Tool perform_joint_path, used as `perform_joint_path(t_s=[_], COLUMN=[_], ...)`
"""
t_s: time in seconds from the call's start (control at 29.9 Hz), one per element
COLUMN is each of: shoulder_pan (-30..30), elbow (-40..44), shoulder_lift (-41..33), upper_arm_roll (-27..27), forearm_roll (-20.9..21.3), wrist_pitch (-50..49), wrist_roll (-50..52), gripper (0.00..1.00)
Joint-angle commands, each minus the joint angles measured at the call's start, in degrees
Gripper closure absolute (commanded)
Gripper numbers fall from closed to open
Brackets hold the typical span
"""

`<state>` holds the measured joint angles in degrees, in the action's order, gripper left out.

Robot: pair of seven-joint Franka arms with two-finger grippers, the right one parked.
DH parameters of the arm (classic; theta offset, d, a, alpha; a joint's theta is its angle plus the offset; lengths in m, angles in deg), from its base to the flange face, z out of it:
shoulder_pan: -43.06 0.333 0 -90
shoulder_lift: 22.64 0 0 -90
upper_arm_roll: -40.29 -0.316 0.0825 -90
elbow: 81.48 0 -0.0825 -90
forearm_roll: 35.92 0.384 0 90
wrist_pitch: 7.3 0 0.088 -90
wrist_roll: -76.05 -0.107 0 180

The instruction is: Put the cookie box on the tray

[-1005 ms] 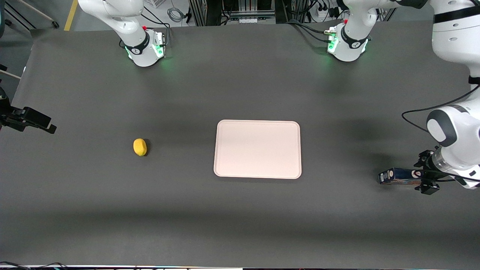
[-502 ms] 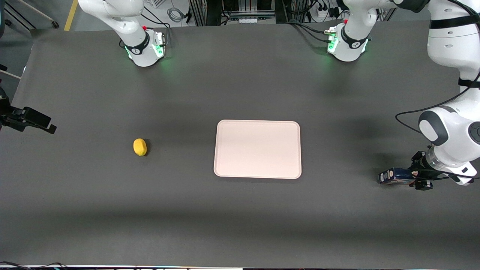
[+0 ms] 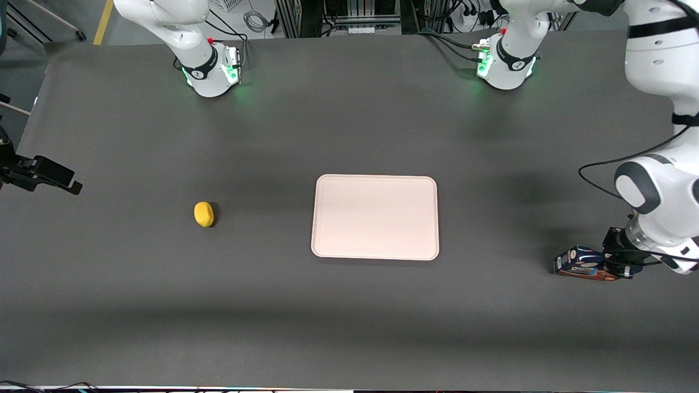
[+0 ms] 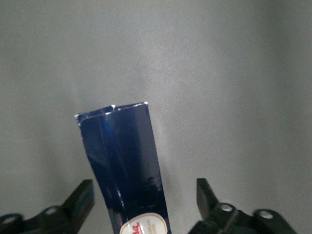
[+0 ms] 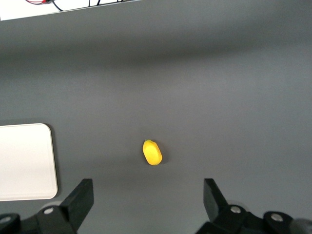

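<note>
Front view: cookie box (image 3: 582, 263) lying on the table (image 3: 349, 327) at the working arm's end, well apart from the tray (image 3: 375, 216); gripper (image 3: 620, 261) sitting at the box's outer end; yellow lemon-like object (image 3: 203, 214) resting toward the parked arm's end. Left wrist view: gripper (image 4: 146, 204) showing jaws standing apart, straddling the cookie box (image 4: 124, 161), with gaps showing on both sides. Right wrist view: showing the tray (image 5: 24, 161) edge and the yellow object (image 5: 152, 152), well apart.
</note>
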<state>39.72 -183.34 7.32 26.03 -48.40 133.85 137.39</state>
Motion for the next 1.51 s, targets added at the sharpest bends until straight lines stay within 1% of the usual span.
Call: perform_joint_path(t_s=[0.0,0.07,0.2,0.3,0.4,0.47,0.6,0.64,0.74,0.87,1.0,1.24,1.47], shoulder_pan=[-0.5,-0.6,-0.7,-0.6,-0.6,-0.7,-0.8,-0.9,-1.2,-2.2,-3.6,-4.9,-5.9], elbow=[3.7,6.0,11.5,17.2,21.3,22.6,22.8,22.5,21.9,21.6,19.9,11.8,11.0], shoulder_lift=[-6.9,-8.4,-11.1,-12.2,-12.6,-12.6,-12.6,-11.9,-10.1,-6.8,-3.9,-0.6,3.1], upper_arm_roll=[0.6,2.2,5.2,9.5,13.9,17.1,23.3,26.6,30.8,33.2,33.9,35.4,36.0], forearm_roll=[1.0,2.0,5.5,7.8,7.9,8.0,8.3,9.7,11.8,12.0,12.7,14.8,16.8], wrist_pitch=[-11.5,-14.9,-26.2,-34.9,-42.5,-45.4,-47.1,-47.7,-47.3,-46.5,-43.3,-31.6,-26.3], wrist_roll=[-0.5,-0.8,-1.3,-3.8,-8.0,-11.0,-15.5,-18.1,-21.7,-24.8,-26.4,-27.6,-26.9], gripper=[1.00,1.00,1.00,1.00,1.00,1.00,1.00,1.00,1.00,1.00,1.00,1.00,1.00])
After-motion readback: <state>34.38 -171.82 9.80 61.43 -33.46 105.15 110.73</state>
